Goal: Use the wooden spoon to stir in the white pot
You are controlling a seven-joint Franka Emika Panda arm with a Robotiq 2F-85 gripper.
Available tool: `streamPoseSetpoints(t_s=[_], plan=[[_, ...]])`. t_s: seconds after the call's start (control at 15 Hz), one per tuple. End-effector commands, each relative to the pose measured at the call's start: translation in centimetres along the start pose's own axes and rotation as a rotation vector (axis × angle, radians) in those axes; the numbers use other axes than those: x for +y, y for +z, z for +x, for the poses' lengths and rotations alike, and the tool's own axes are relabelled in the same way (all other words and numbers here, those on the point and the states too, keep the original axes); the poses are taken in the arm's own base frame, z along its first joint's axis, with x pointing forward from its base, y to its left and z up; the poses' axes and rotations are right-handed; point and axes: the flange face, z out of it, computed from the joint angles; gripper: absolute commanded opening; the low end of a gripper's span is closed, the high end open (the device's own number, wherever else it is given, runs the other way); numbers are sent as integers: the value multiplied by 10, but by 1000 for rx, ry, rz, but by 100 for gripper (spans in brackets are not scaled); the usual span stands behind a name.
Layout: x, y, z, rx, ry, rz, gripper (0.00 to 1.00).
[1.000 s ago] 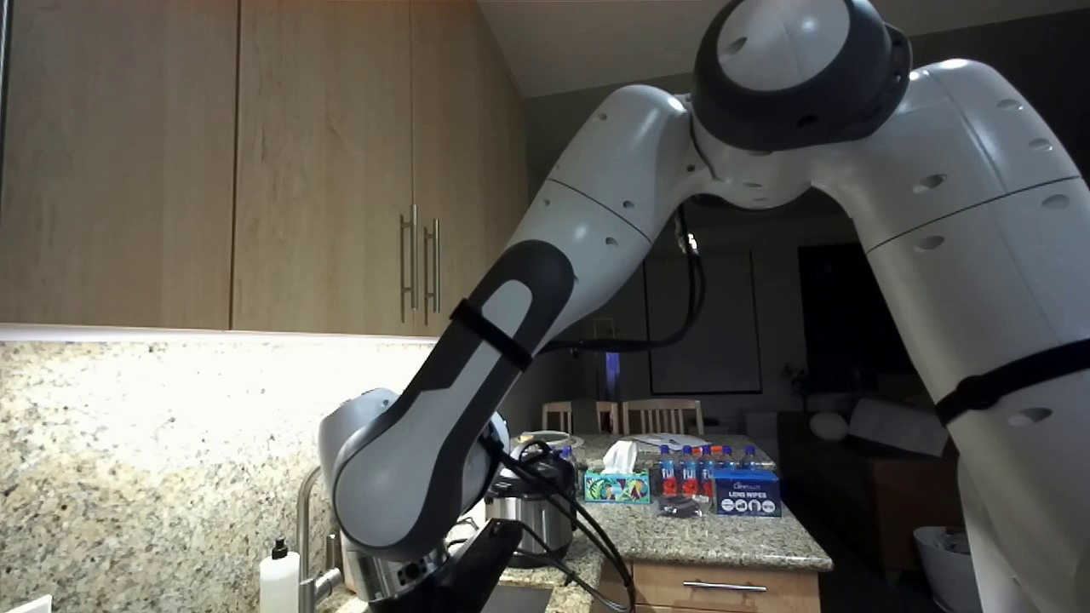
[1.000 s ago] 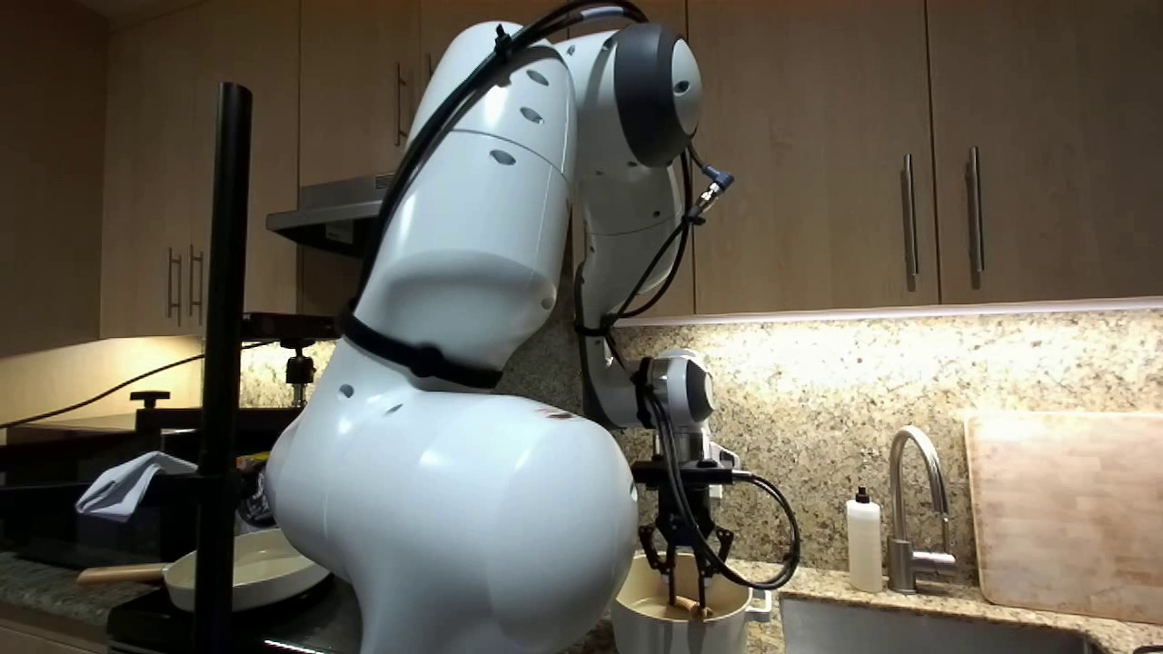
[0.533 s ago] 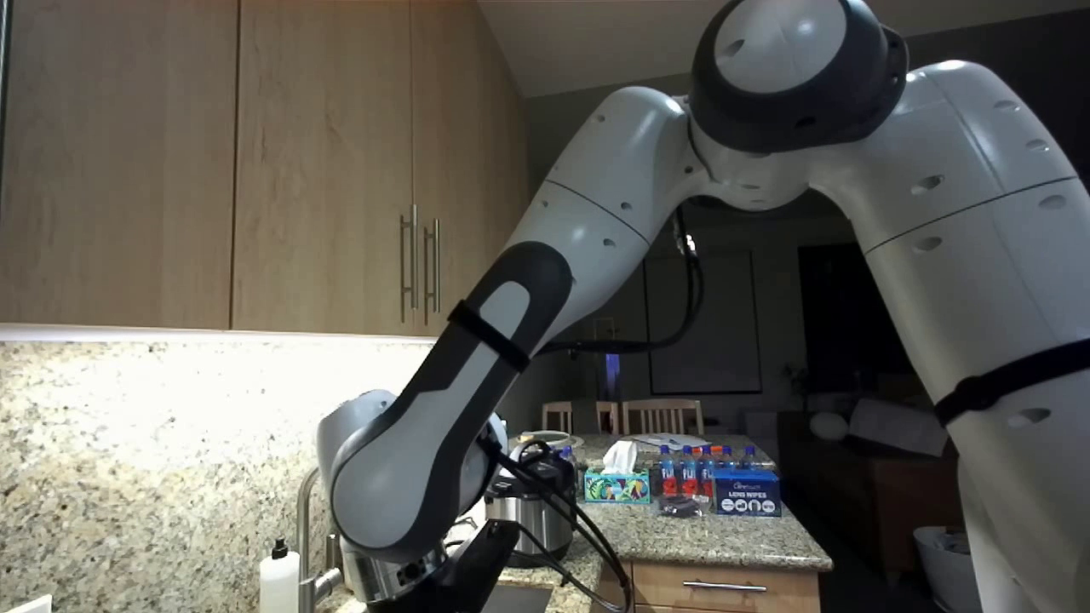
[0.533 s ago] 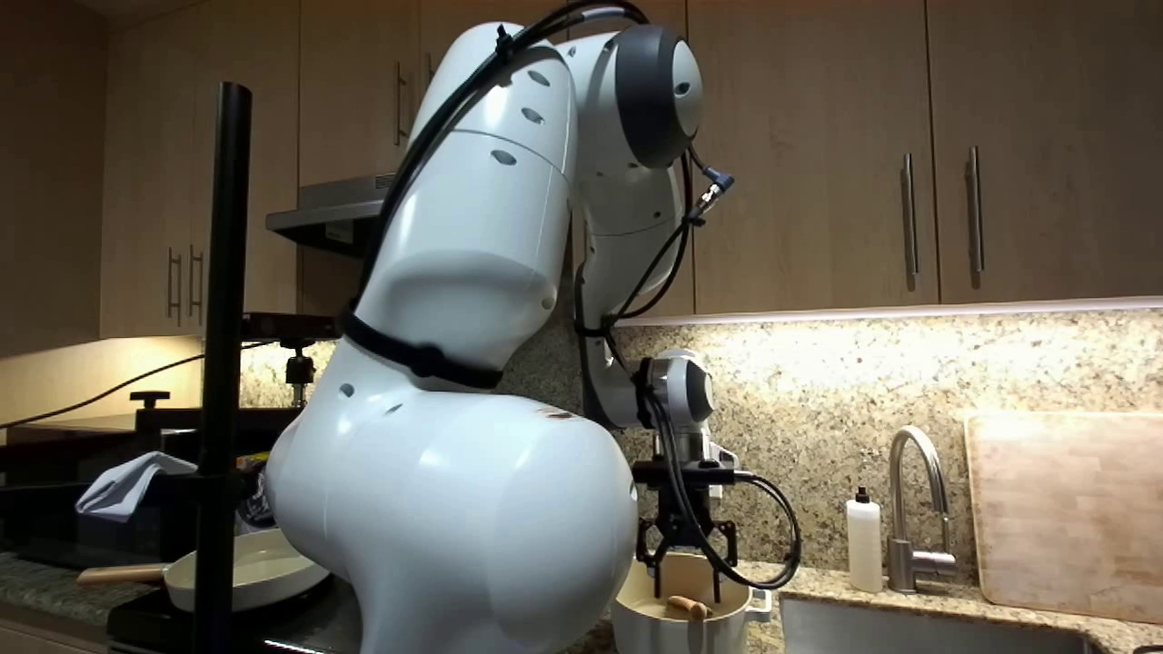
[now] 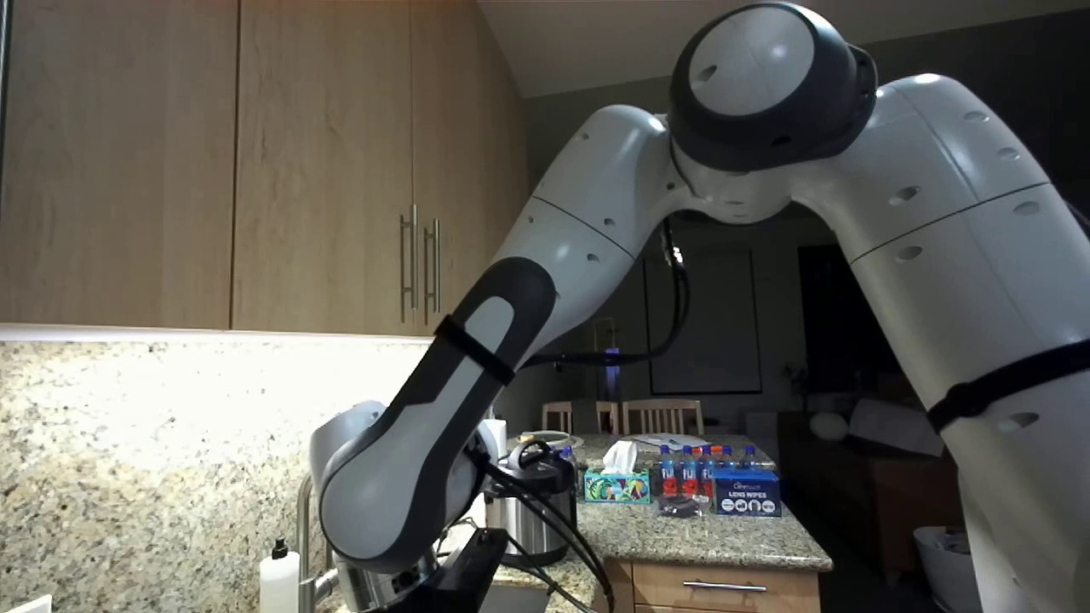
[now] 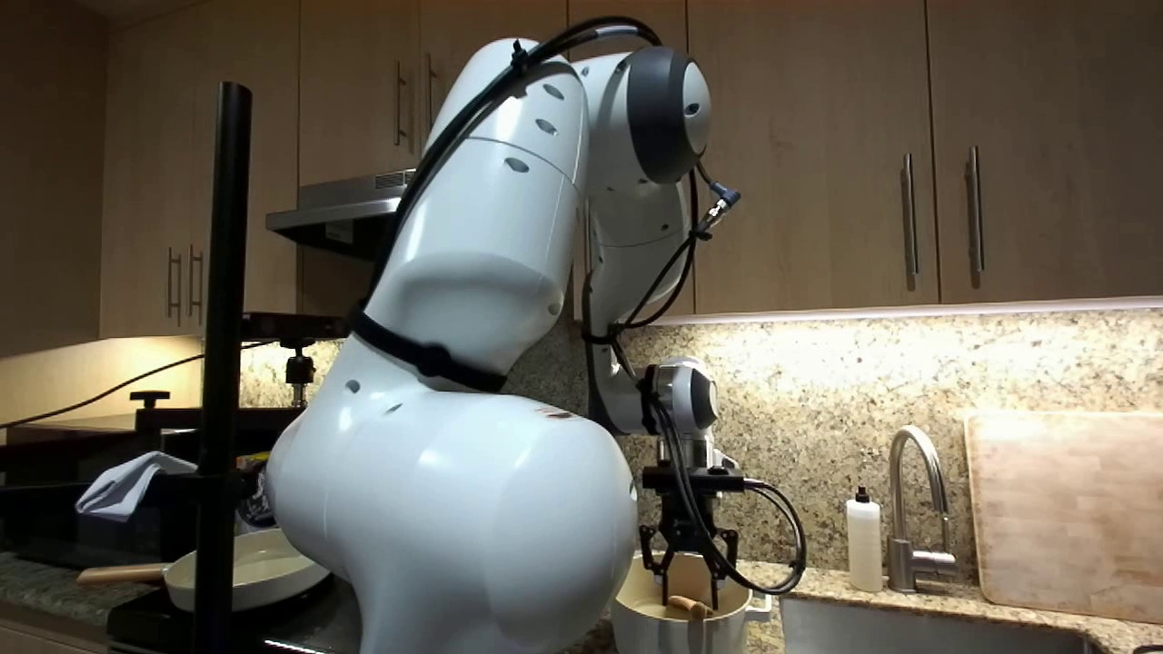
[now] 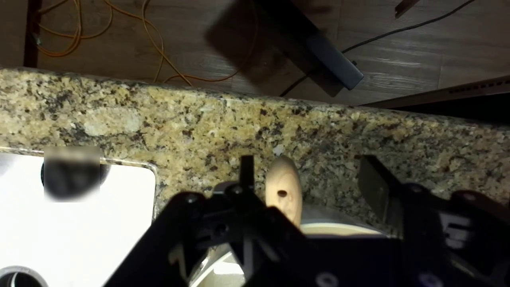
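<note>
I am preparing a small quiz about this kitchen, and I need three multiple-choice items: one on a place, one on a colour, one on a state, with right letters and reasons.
1. Where does the pale wooden spoon handle show?
A) against the pale cutting board
B) at the rim of the round white pot
C) inside the steel sink

2. What colour is the top of the slim white bottle?
A) black
B) red
C) green

3. How does the black two-fingered pincer stand?
A) shut on the handle
B) shut on nothing
C) open

1 B: the wrist view shows the handle sticking out past the pot's rim.
2 A: the top looks black in both exterior views.
3 C: in the wrist view the fingers stand apart, with a clear gap beside the handle.
</note>
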Motion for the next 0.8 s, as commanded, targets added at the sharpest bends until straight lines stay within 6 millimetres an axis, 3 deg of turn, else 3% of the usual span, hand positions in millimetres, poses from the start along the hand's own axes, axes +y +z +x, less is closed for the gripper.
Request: streamPoseSetpoints(t_s=[0.0,0.07,0.13,0.2,0.27,0.67,0.73], plan=[[7,3,6,-16,-62,18,73],[7,4,8,-20,-76,21,78],[8,5,10,-26,-89,25,71],[8,6,12,-31,-103,25,49],[8,5,13,-38,-110,22,49],[8,5,17,-61,-173,22,8],[8,4,18,-62,-188,23,5]])
